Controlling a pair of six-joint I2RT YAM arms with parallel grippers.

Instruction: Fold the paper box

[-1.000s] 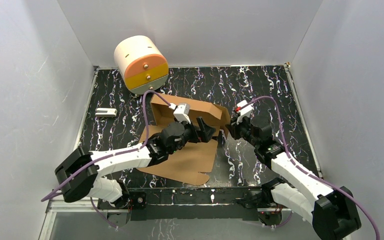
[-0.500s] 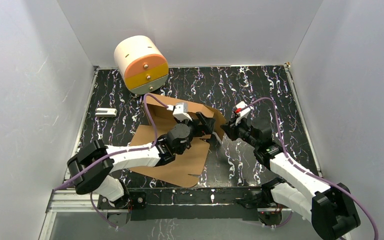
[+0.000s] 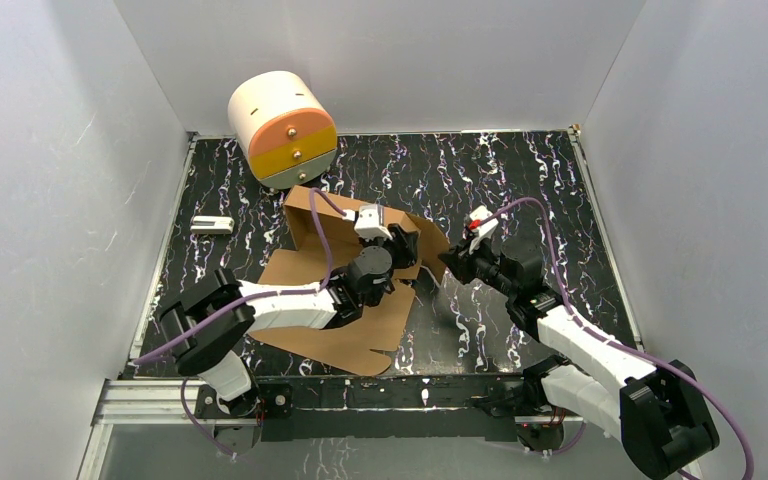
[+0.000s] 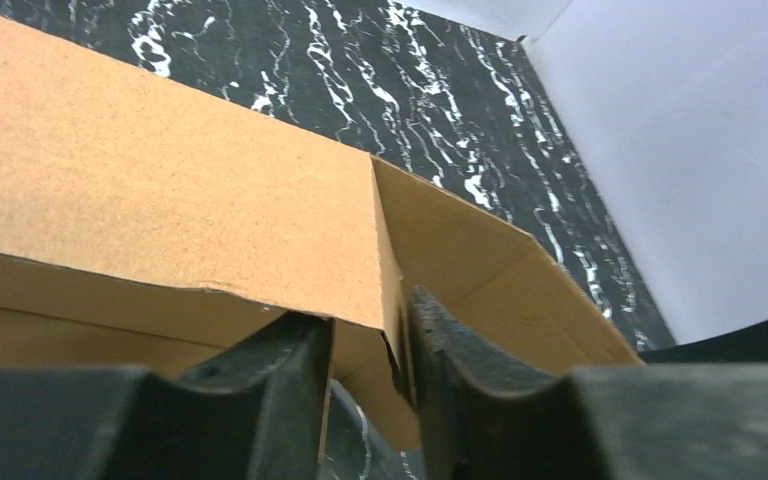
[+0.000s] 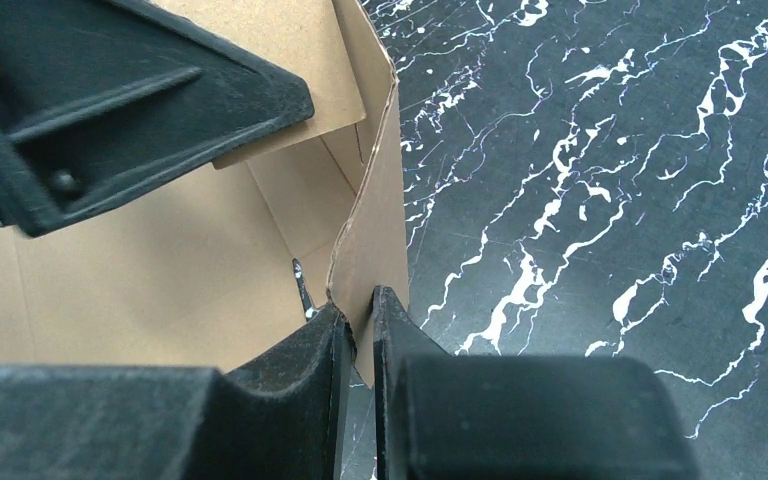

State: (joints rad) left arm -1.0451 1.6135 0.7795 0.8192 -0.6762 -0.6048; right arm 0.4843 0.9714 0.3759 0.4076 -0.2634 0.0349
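Close behind the box (image 3: 345,330) sits a cabinet (image 3: 282,128), the right gripper (image 5: 360,310) pinching a side flap, the left gripper (image 4: 370,330) narrowly straddling a corner (grip unclear), on a black marbled table (image 3: 520,170) between white walls (image 3: 60,200).

White arms (image 3: 280,305), black joints, purple cables (image 3: 520,199), black jaws.

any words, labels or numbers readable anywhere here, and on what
None can be read: the box, the cabinet and the table show no text in any view.
The small white item left of the box is too small to tell whether it bears any.
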